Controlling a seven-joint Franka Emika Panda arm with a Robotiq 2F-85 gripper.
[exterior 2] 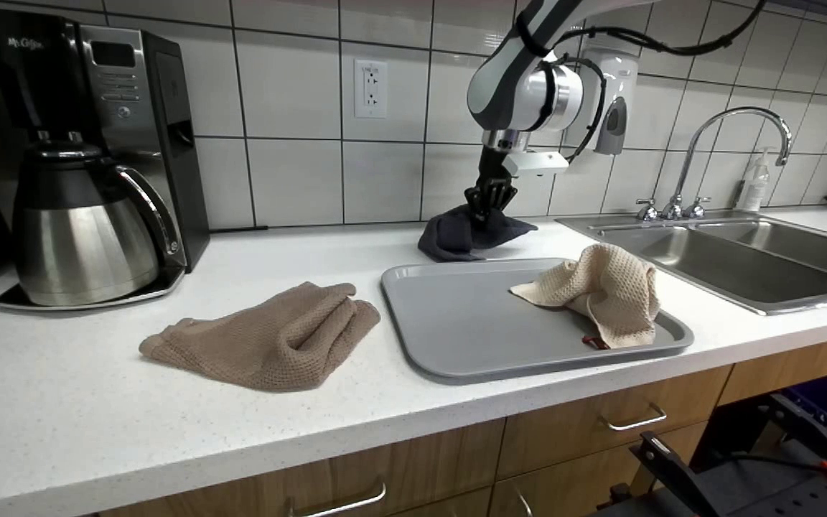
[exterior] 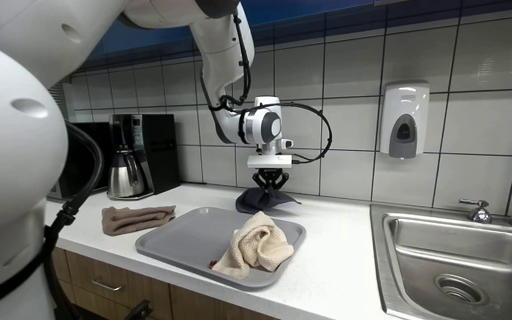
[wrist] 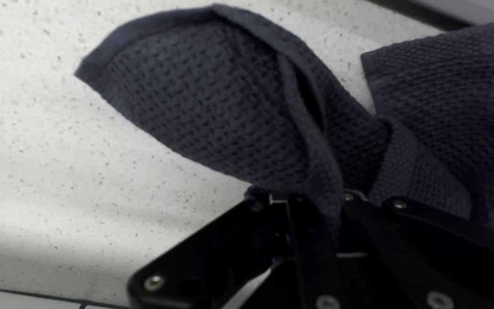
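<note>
My gripper (exterior: 270, 186) points straight down and is shut on a dark navy waffle-weave cloth (exterior: 255, 201), behind the grey tray. In the wrist view a fold of the navy cloth (wrist: 212, 103) runs up between the fingers, hiding the fingertips. The cloth's lower part seems to rest on the counter, bunched, with a corner sticking out to one side. On the grey tray (exterior 2: 464, 330) a cream cloth (exterior 2: 622, 287) sits crumpled, a small dark red thing (exterior 2: 595, 342) showing at its edge. A brown cloth (exterior 2: 270, 341) lies folded on the counter beside the tray.
A coffee maker with a steel carafe (exterior 2: 87, 237) stands at the counter's far end from the sink (exterior: 451, 249). The tiled wall (exterior: 349, 124) rises close behind my gripper. A soap dispenser (exterior: 405, 118) hangs on it, and a faucet (exterior 2: 686, 172) stands behind the sink.
</note>
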